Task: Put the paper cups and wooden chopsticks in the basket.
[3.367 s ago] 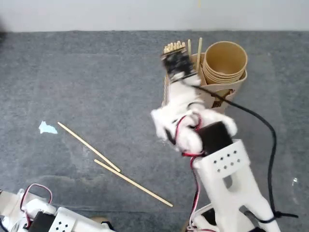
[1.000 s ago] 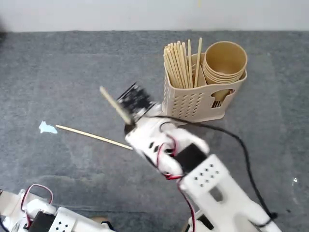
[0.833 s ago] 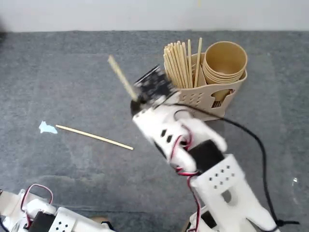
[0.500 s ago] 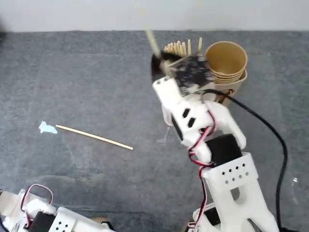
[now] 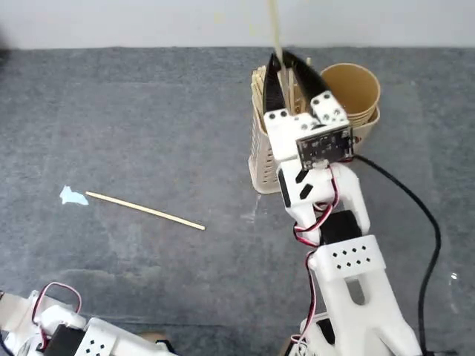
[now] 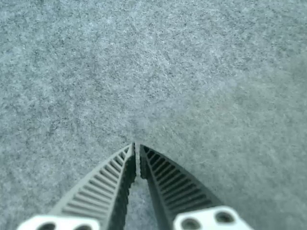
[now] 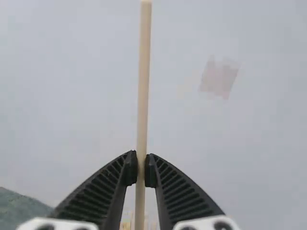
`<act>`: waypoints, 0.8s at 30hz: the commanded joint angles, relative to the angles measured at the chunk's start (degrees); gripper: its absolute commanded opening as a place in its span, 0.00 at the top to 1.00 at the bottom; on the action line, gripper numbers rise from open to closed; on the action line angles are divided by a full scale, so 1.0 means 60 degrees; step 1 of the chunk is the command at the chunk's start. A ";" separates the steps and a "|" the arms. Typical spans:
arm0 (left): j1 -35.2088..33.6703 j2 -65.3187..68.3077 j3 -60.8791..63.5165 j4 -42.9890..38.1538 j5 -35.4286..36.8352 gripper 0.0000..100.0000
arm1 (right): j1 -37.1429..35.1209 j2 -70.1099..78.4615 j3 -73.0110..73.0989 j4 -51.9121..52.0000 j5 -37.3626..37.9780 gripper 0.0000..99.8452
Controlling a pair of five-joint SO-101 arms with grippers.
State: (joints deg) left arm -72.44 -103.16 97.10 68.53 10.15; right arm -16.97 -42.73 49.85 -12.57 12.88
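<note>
Left arm point(image 5: 95, 343): nearest, at the near left corner of the worktop point(image 5: 148, 111); white housing and red wiring visible at the edge of the high view.
Left jaws: closed together with nothing between them, tips almost touching, pointed at bare grey felt in the left wrist view.
Right arm point(image 5: 349, 285): rising from the near right edge, stretched away toward the basket, black cable trailing along its right side.
Loose wooden chopstick point(image 5: 145, 211): flat on the felt at left of centre, lying at a slant, well apart from the basket.
Blue scrap point(image 5: 73, 196): on the felt just beside the loose chopstick's far-left end.
Basket point(image 5: 263, 165): cream, perforated wall, standing upright on the felt beyond the right arm's wrist, partly hidden by it.
Right jaws: clamped on a single held chopstick point(image 7: 143, 86), gripped low on its length, over the basket's left compartment.
Held chopstick, high view point(image 5: 274, 30): upright, upper end well above the basket's rim and against the pale wall point(image 5: 148, 22).
Chopstick bundle point(image 5: 257, 81): standing in the basket's left compartment, tips above the rim.
Paper cups point(image 5: 350, 85): nested stack, mouth up, in the basket's right compartment.
</note>
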 commanded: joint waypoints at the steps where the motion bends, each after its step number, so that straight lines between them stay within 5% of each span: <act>1: -0.0044 -0.0073 -0.0095 0.0029 -0.0029 0.99 | 0.0125 -0.0286 0.0484 -0.0271 0.0088 0.99; 8: -0.0044 -0.0073 -0.0095 0.0029 -0.0029 0.99 | 0.0125 -0.0344 0.0571 -0.0051 0.0103 0.85; 17: -0.0044 -0.0073 -0.0095 0.0029 -0.0029 0.99 | -0.0095 -0.0227 -0.3516 0.5839 -0.2593 0.81; 24: -0.0044 -0.0073 -0.0095 0.0029 -0.0029 0.99 | -0.2542 -0.0212 -0.4220 0.8593 -0.2901 0.81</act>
State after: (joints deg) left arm -72.44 -103.16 97.10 68.53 10.15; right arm -26.55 -42.90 27.43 34.73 -3.74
